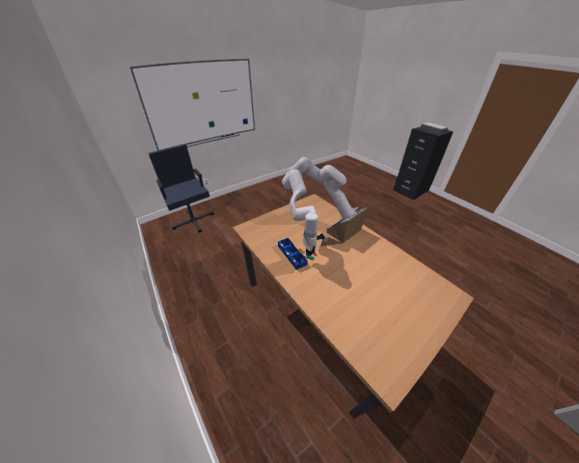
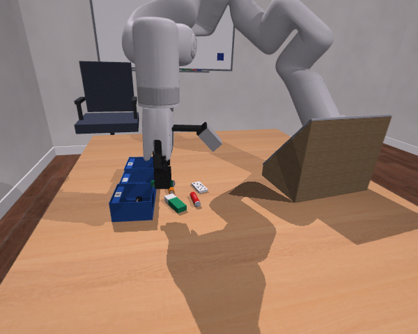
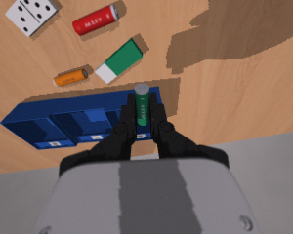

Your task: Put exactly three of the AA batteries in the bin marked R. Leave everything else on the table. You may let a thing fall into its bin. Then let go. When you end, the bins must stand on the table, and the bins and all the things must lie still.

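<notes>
- End effector (image 3: 142,128) is clenched on a green AA battery (image 3: 142,108), both fingers bearing on the sides of the cell along its length, with the grey cap end (image 3: 141,89) standing proud beyond the fingertips.
- Position: in the wrist view the held battery sits above the end compartment of the blue bin row (image 3: 68,117); in the exterior view the end effector (image 2: 162,183) hangs just beside the bins (image 2: 132,201), low over the desk (image 2: 310,273).
- Bin labels are too small to read, so which compartment is marked R cannot be told.
- One dark item is visible in the nearest bin (image 2: 138,197); its identity is unclear.
- On the desk remain an orange battery (image 3: 69,77), a red battery (image 3: 94,20), a green-and-white eraser-like block (image 3: 118,61) and a domino (image 3: 31,12).
- Handling judgement: the cell is rigid, light and smooth-walled, so it should tolerate a firm pinch but may roll or slip endwise; a grip across the mid-body, as now, looks soundest.
- Risk judgement: a release from height could let the round cell bounce or roll; a low drop inside the bin walls appears safer.
</notes>
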Tool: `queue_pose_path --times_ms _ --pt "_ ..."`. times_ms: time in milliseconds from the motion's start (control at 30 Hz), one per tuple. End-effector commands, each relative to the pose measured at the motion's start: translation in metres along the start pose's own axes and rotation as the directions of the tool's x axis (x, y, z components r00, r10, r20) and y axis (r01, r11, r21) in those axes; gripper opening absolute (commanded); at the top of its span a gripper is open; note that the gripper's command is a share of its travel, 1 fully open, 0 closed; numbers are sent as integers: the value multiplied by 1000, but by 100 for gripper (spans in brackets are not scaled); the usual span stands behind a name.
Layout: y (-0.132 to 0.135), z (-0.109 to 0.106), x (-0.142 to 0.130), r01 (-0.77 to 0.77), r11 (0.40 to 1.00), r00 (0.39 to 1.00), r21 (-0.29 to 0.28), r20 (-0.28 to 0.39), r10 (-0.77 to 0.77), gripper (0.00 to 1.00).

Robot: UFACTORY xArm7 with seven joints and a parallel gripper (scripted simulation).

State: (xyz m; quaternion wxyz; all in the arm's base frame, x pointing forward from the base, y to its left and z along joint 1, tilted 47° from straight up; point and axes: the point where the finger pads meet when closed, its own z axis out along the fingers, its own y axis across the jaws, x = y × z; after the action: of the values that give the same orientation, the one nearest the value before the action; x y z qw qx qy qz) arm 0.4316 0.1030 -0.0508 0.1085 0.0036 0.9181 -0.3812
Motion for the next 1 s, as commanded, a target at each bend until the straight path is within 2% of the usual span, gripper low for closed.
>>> queue_pose_path --times_ms 0,133,300,333,533,800,867,900,967 --pt "-5 -2 -36 -156 988 988 -3 3 156 0" --pt "-10 -2 -59 -253 967 967 -5 3 253 0" --pt "-10 -2 -61 -323 946 946 -6 3 323 0" --pt "-10 -2 -61 -390 921 921 -7 3 390 0" --pt "-10 -2 -61 -504 863 864 -8 -1 504 0" --pt "-10 -2 -61 -654 757 757 -5 -8 654 0" --pt "-10 -2 -61 -654 757 757 -5 -8 654 0" --pt "-10 -2 -61 -703 711 711 -4 -10 703 0" --pt "-10 -2 -61 -731 683 683 -3 -11 731 0"
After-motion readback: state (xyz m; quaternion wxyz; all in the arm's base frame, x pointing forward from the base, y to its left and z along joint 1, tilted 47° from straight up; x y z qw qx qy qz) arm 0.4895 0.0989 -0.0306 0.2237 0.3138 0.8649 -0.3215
